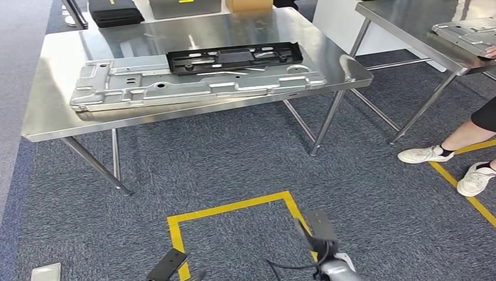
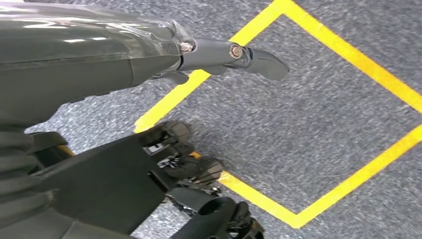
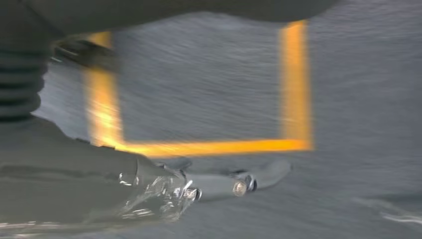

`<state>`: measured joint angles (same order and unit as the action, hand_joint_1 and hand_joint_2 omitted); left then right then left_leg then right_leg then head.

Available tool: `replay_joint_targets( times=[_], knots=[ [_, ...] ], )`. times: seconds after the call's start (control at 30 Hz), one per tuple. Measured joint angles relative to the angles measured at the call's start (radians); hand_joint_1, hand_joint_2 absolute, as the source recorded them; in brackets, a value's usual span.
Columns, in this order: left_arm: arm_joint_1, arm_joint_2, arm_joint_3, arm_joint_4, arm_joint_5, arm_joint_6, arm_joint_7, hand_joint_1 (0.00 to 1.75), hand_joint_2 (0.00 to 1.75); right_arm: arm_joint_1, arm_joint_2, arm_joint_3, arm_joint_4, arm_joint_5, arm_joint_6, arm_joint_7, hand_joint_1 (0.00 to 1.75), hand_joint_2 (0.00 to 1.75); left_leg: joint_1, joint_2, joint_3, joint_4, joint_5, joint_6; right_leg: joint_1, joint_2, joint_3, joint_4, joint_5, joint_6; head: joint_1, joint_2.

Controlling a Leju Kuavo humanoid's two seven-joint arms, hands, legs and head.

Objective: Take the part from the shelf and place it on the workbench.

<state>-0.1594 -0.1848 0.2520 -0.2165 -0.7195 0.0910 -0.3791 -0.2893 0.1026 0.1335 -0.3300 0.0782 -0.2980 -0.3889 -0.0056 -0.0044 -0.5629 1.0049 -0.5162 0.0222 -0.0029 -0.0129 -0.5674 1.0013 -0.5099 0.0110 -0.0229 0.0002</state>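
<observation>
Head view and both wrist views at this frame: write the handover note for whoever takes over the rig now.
Left hand: hangs over the carpet, holds nothing, fingers apart.
Right hand: hangs low over the carpet, holds nothing; the view is blurred.
Things: a large silver part lies on the steel workbench, a black part on top of it.
Done: parts rest on the workbench.
Left: cannot tell if more remain; the robot stands by the yellow floor square.

Grey carpet (image 1: 234, 158), yellow floor tape (image 1: 234, 206), steel tables (image 1: 52, 111)
</observation>
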Motion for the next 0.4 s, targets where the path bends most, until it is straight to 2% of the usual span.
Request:
replay_joint_targets(
  times=[0.1,0.3,0.4],
  knots=[
    [0.006,0.001,0.004,0.000,0.000,0.001,0.017,0.00,1.75,0.071,-0.001,-0.059,0.041,-0.017,0.009,0.071,0.00,1.75,0.000,0.000,0.000,-0.001,0.000,0.000,0.000,0.001,-0.001,0.000,0.000,0.000,0.000,0.000],
    [0.009,0.001,0.014,0.000,0.000,-0.015,0.066,0.00,1.75,0.159,-0.013,-0.110,0.094,0.009,-0.055,0.205,0.00,1.75,0.000,0.000,0.000,-0.001,0.000,0.000,0.000,0.001,0.000,0.000,-0.001,0.000,0.000,0.000],
    [0.009,0.001,0.017,0.000,0.002,-0.018,0.079,0.00,1.75,0.183,-0.021,-0.111,0.106,0.030,-0.064,0.228,0.00,1.75,0.000,0.000,0.000,-0.001,0.000,0.000,0.000,0.001,0.000,0.000,-0.001,0.000,0.000,0.000]
  ],
)
